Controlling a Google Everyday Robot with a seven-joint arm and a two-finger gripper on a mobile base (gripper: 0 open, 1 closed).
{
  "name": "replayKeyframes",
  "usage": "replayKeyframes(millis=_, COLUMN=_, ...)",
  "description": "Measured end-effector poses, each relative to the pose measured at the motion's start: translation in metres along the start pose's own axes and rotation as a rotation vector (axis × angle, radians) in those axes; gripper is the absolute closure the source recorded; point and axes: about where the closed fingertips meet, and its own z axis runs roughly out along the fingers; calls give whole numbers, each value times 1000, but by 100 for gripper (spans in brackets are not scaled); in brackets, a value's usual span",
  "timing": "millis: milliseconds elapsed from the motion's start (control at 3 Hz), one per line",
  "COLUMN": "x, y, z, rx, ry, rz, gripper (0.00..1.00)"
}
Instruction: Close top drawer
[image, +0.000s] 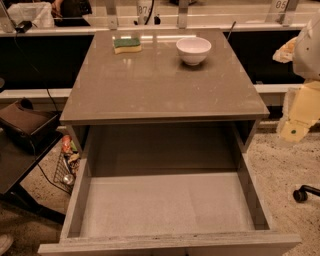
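The top drawer (165, 207) is a wide, deep pale-grey box, pulled far out of the cabinet toward me. It is empty inside. Only the top edge of its front panel (170, 243) shows along the bottom of the view, and its handle is out of view. The lower drawers are hidden beneath it. My arm and gripper (296, 122) show as pale cream parts at the right edge, level with the cabinet's right side and apart from the drawer.
The cabinet top (160, 85) carries a green and yellow sponge (127, 45) at the back left and a white bowl (193, 50) at the back right. A dark table (22, 150) and a wire basket (67, 167) stand left. A chair castor (301, 194) is right.
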Motion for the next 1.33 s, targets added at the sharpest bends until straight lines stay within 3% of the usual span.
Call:
replayKeyframes(millis=333, x=0, y=0, z=0, rx=0, ry=0, rz=0, gripper=0)
replayKeyframes(millis=667, x=23, y=15, z=3, rx=9, ry=9, rz=-11, gripper=0)
replayKeyframes(millis=1333, x=95, y=77, z=43, rx=21, ry=101, rz=-97, gripper=0)
